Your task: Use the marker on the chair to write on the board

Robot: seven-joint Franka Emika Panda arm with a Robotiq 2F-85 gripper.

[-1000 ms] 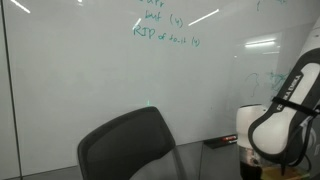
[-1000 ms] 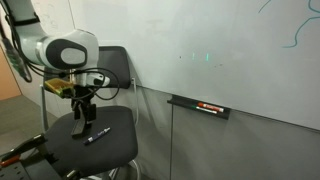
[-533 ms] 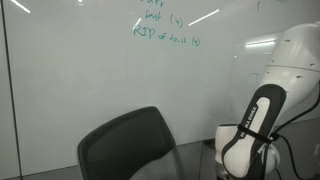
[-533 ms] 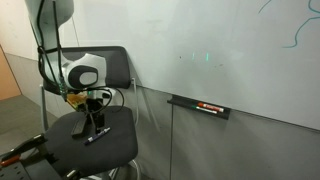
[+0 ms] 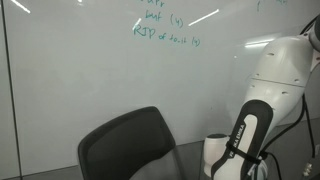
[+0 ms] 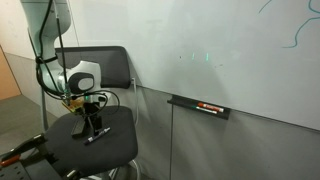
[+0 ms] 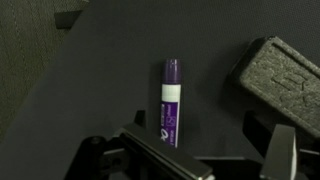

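Observation:
The marker (image 7: 171, 103) is a slim purple stick with a white band. It lies flat on the chair's dark seat (image 7: 100, 90) and also shows in an exterior view (image 6: 98, 136). My gripper (image 7: 215, 155) is open and hovers just above the seat. Its fingers are at either side, with the marker's near end by the left finger. In an exterior view the gripper (image 6: 91, 126) points down over the chair seat (image 6: 115, 148). The chair's curved backrest shows in both exterior views (image 5: 125, 145) (image 6: 108, 66). The white board (image 5: 90, 80) (image 6: 220, 45) stands behind it.
A ledge on the wall holds a red marker (image 6: 207, 107). Green handwriting (image 5: 165, 30) is on the board's upper part. A dark foam-like block (image 7: 280, 75) lies to the right in the wrist view. My white arm (image 5: 265, 90) fills the right side.
My arm has folded down and the gripper has dropped lower over the chair seat, closer to the marker. The marker has not moved.

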